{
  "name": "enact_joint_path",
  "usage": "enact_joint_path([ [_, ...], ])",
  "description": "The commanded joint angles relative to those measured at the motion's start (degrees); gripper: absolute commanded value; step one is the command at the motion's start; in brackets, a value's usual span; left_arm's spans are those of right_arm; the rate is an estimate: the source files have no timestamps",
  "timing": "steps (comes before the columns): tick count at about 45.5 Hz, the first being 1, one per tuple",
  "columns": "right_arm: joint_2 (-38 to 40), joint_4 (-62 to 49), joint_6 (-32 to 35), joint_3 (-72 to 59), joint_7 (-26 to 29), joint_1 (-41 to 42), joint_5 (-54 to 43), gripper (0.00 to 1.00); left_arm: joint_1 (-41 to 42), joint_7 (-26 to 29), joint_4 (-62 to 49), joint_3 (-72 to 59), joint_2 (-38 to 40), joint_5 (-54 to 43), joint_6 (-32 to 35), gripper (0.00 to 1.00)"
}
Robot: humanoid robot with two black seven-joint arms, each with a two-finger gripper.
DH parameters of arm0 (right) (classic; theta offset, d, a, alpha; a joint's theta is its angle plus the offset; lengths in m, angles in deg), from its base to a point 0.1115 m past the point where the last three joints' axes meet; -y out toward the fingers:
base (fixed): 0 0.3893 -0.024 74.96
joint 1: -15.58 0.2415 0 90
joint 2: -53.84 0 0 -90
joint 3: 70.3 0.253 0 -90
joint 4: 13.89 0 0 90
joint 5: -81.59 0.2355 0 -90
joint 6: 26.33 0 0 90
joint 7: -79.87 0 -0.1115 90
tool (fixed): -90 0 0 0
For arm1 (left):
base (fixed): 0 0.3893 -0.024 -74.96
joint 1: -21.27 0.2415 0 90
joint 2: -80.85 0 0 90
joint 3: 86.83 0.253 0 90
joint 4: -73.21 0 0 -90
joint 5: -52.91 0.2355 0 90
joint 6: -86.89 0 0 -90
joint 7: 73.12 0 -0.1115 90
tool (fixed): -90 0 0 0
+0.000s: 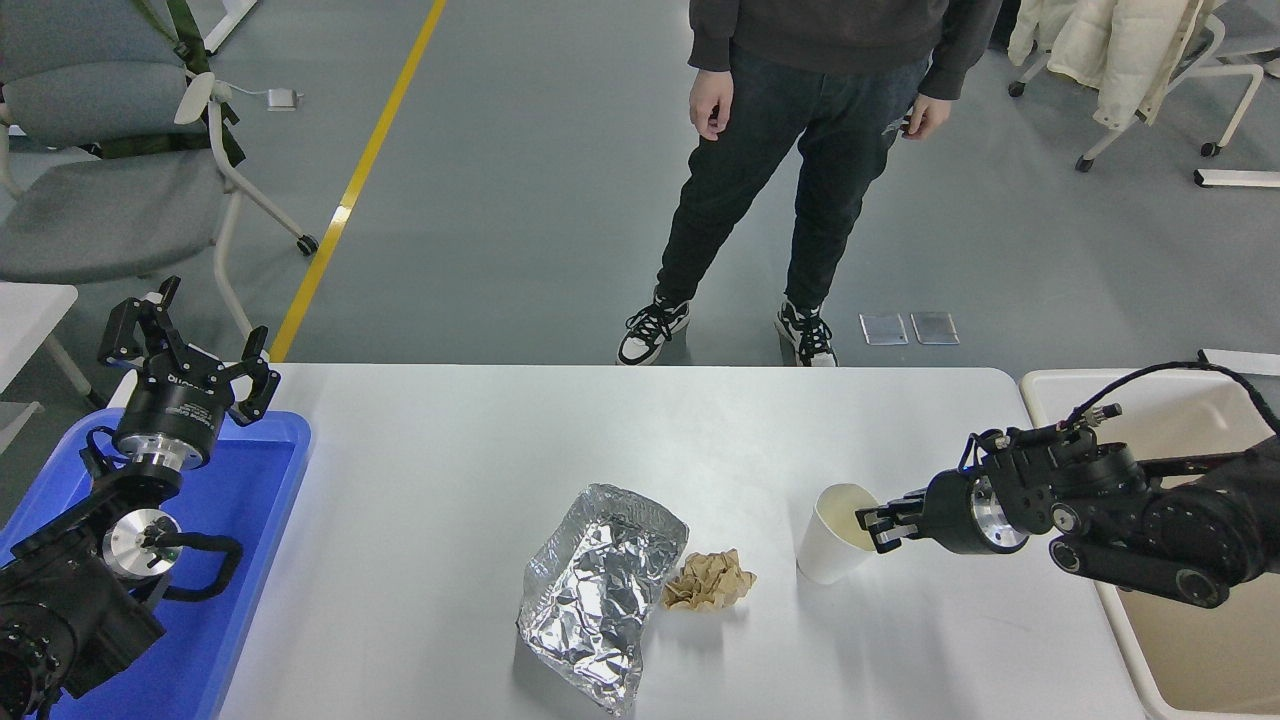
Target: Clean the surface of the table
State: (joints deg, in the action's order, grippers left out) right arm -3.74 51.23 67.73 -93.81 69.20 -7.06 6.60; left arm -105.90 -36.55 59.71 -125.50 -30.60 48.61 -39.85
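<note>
The white table surface (450,470) holds a crumpled sheet of silver foil (600,590), a crumpled brown paper ball (710,580) just right of it, and a white paper cup (830,548). My right gripper (872,524) reaches in from the right and is shut on the cup's right rim. The cup tilts, its mouth leaning right toward the gripper. My left gripper (190,340) is parked open at the left, above the far end of the blue tray.
A blue plastic tray (250,560) lies at the table's left end under my left arm. A cream-white bin (1200,650) stands beyond the right edge, under my right arm. A person (800,150) stands beyond the far side. Chairs stand at the back left.
</note>
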Motion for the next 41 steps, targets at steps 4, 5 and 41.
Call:
enact_joint_path([
  [4,8.27,9.31,3.58,0.57,-1.02,8.65,8.1,0.0,-0.01,0.0,-0.04,0.0,0.0,0.0,0.0,1.0],
  [5,9.06,9.93,4.2,0.57,-1.02,9.45,9.07,0.0,-0.01,0.0,-0.04,0.0,0.0,0.0,0.0,1.0],
  [41,33.85,19.52,13.17,0.83,-0.58,24.05,14.18,0.0,0.08,0.0,0.05,0.0,0.0,0.0,0.0,1.0],
])
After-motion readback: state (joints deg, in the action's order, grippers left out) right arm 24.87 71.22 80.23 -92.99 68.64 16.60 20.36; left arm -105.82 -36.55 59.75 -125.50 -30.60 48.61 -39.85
